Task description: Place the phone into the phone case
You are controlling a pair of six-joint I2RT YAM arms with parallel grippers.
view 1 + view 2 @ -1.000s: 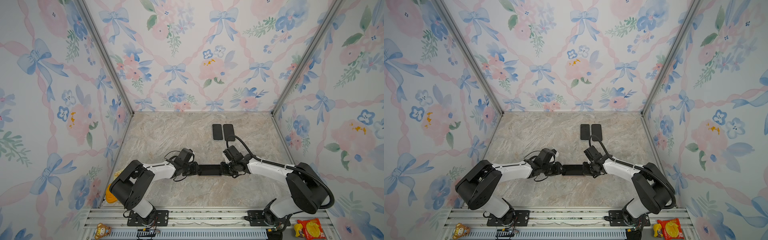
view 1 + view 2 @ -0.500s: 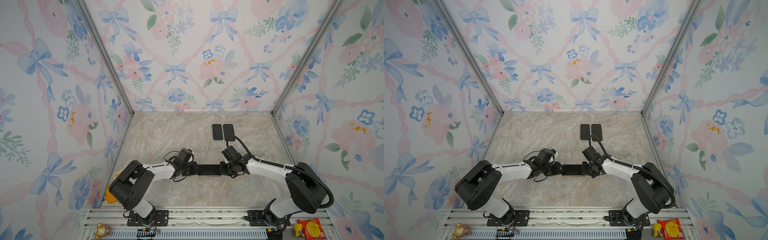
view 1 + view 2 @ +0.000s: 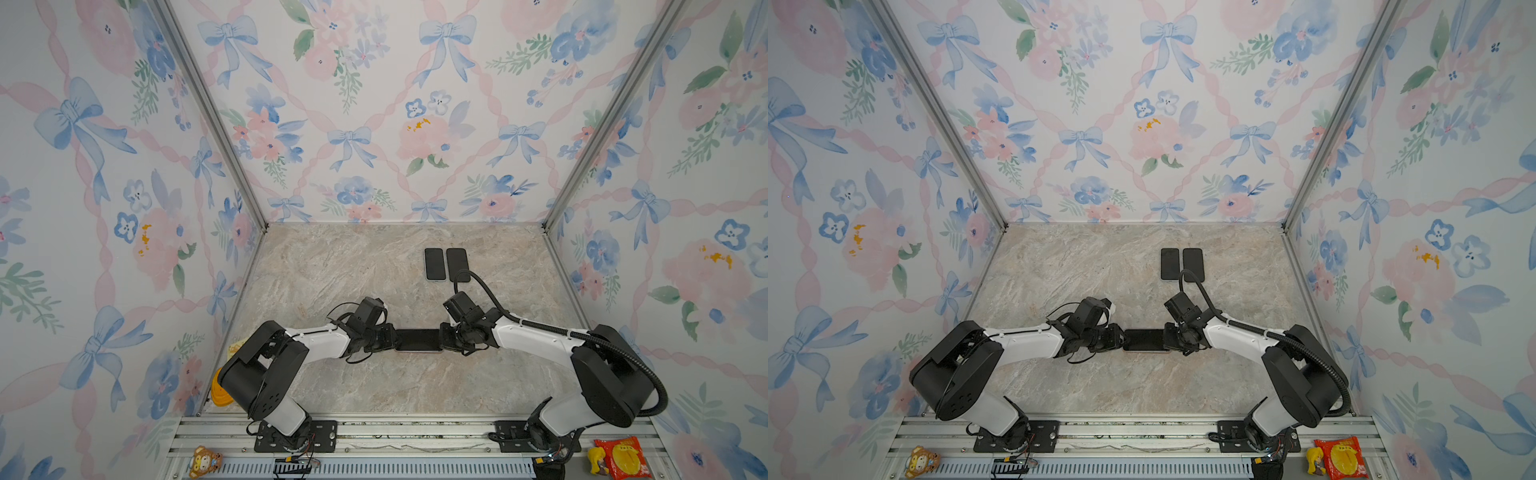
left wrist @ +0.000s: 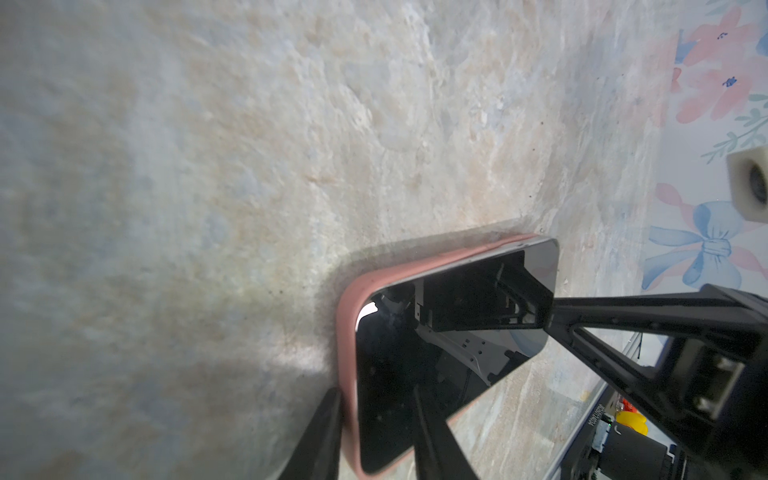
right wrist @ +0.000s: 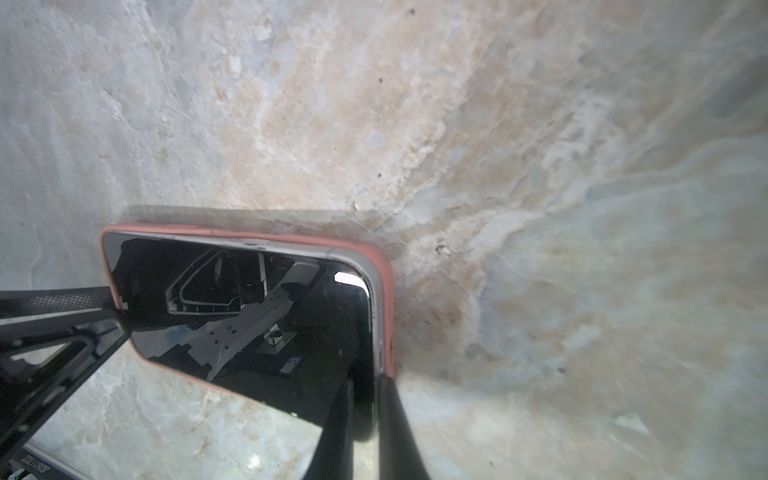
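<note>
Currently the phone (image 3: 417, 340) lies flat, screen up, on the marble table (image 3: 374, 270) near the front. It runs lengthwise btwn both arms and sits in the pink case (image 4: 347, 332). The pink rim wraps the end by the left gripper (image 4: 374, 399). Along one long side & at the end by the right gripper (image 5: 365, 386) the phone's silver edge shows above the rim, so can't tell if it's fully seated.

Left gripper: jaws partly apart, straddling the case's end wall. One finger (image 4: 322, 432) is outside & touching the case, the other is over the screen; nothing clamped.

Right gripper: jaws drawn nearly together, pinching the opposite end. One finger (image 5: 338, 424) is on the glass, the other outside the case rim.

In both top views the 2 grippers meet the phone's short ends head-on, arms low. Well apart, toward the back wall, a dark handset (image 3: 435, 264) lies flat w/ a twin (image 3: 457, 264) just beside it.
</note>
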